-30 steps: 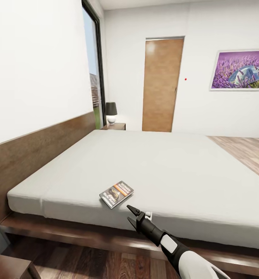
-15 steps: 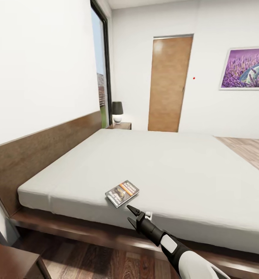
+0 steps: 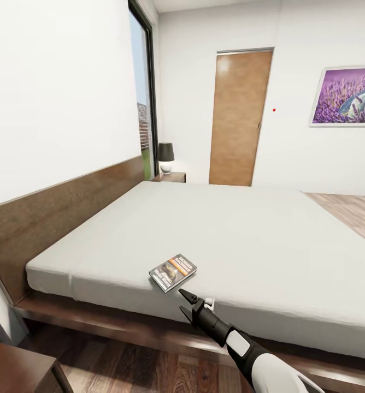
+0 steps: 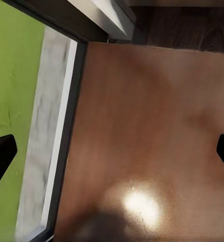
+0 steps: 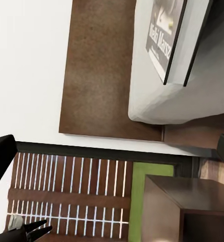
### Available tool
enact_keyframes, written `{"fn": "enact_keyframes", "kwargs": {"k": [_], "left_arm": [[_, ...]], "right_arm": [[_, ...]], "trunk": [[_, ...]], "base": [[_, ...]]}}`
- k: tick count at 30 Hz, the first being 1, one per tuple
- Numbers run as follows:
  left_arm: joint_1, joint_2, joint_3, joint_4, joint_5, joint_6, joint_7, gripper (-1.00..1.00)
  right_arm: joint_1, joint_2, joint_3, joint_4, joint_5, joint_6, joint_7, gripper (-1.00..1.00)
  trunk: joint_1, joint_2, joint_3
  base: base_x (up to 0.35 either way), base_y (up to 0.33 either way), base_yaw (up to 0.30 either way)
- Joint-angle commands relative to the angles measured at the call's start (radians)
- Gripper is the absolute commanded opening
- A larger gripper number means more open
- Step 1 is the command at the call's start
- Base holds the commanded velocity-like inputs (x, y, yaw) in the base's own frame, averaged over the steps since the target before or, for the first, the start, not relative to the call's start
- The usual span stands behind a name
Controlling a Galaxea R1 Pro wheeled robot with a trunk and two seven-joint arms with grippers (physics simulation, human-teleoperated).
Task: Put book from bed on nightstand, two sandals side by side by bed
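- Presently, the book (image 3: 173, 272) lies flat on the bed (image 3: 248, 240), close to the near mattress edge, its corners turned at an angle to that edge.
- Right gripper (image 3: 187, 304) hangs just below and in front of the near mattress edge, tips aimed toward the book, not touching it; jaws parted, nothing between them.
- Right wrist view: the book (image 5: 171, 35) sits by the rounded mattress corner, with the brown headboard (image 5: 99, 70) beyond it and a dark fingertip (image 5: 1, 154) at each side edge of the frame.
- Left gripper (image 4: 112, 151) is over a glossy reddish-brown wooden top, the near nightstand (image 4: 147, 136); fingertips (image 4: 0, 154) stand wide apart at either side of the frame, released, holding nothing.
- That nightstand's edge runs alongside a dark window frame (image 4: 76, 101), with green ground outside.
- Head view: a corner of the near nightstand (image 3: 18, 371) shows on the headboard side, well apart from the book.
- Dark wood floor (image 3: 139, 365) lies between the bed frame and the robot.
- A second nightstand (image 3: 170, 177) with a lamp (image 3: 166, 157) stands at the bed's far side, by the door (image 3: 240, 117).
- Mattress surface beyond the book is broad and flat.
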Motion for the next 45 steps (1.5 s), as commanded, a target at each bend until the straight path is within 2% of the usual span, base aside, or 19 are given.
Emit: {"fn": "enact_keyframes", "kwargs": {"k": [1, 26, 45], "left_arm": [[-0.007, 0.000, -0.006, -0.002, 0.011, 0.002, 0.009, 1.00], [-0.007, 0.000, -0.006, -0.002, 0.011, 0.002, 0.009, 1.00], [-0.007, 0.000, -0.006, -0.002, 0.011, 0.002, 0.009, 1.00]], "right_arm": [[0.000, 0.000, 0.002, -0.001, -0.008, 0.009, 0.000, 1.00], [0.000, 0.000, 0.002, -0.001, -0.008, 0.007, 0.000, 1.00], [0.000, 0.000, 0.002, -0.001, -0.008, 0.007, 0.005, 1.00]], "trunk": [[0.000, 0.000, -0.001], [0.000, 0.000, -0.001], [0.000, 0.000, -0.013]], "base": [[0.000, 0.000, 0.003], [0.000, 0.000, 0.002], [0.000, 0.000, 0.088]]}}
